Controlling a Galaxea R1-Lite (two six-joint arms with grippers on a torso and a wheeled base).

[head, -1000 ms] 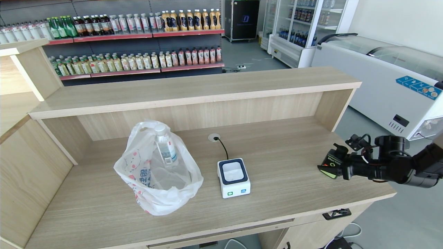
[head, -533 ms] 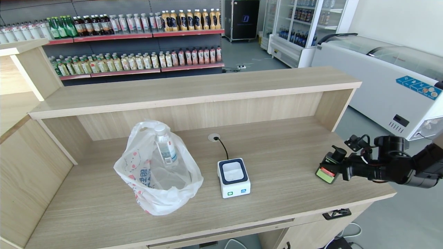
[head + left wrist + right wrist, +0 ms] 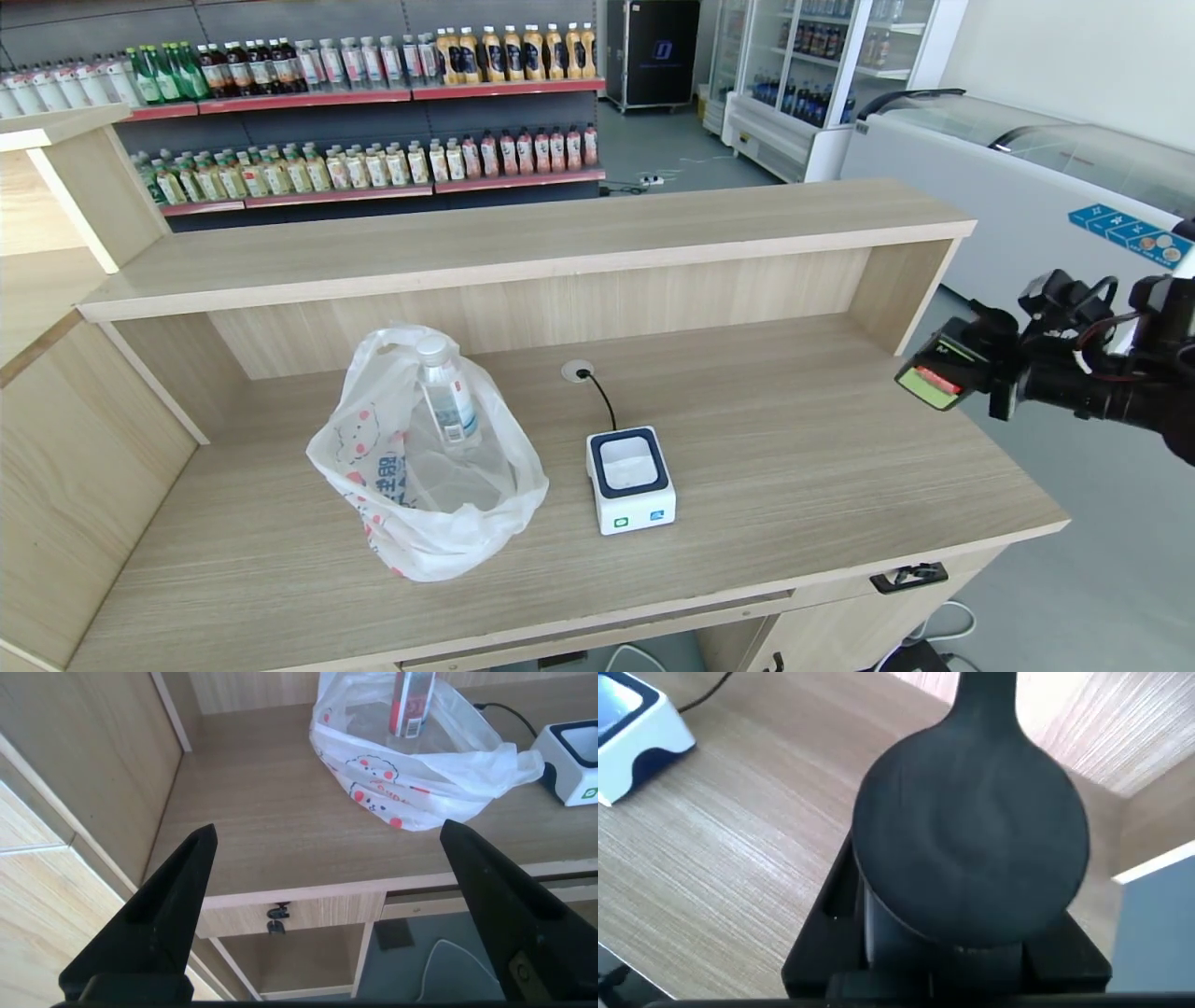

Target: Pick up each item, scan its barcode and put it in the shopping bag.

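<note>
My right gripper (image 3: 976, 366) hangs in the air above the counter's right end, shut on a small black item (image 3: 936, 378) with a green and red end. In the right wrist view that dark, rounded item (image 3: 971, 849) sits close to the camera, above the counter top. A white shopping bag (image 3: 425, 485) stands open on the counter's left half with a clear water bottle (image 3: 446, 392) upright inside it. The white barcode scanner (image 3: 630, 478) sits to the right of the bag. My left gripper (image 3: 327, 915) hangs open in front of the counter edge, short of the bag (image 3: 420, 756).
The wooden counter (image 3: 822, 467) has a raised back ledge (image 3: 523, 238) and side walls. A cable (image 3: 602, 397) runs from the scanner to a hole in the top. A corner of the scanner (image 3: 635, 733) lies off to one side. Behind are drink shelves and a chest freezer (image 3: 1046, 215).
My right gripper has risen from just above the counter's right end, carrying the black item with it. The bag, bottle and scanner have stayed put.
</note>
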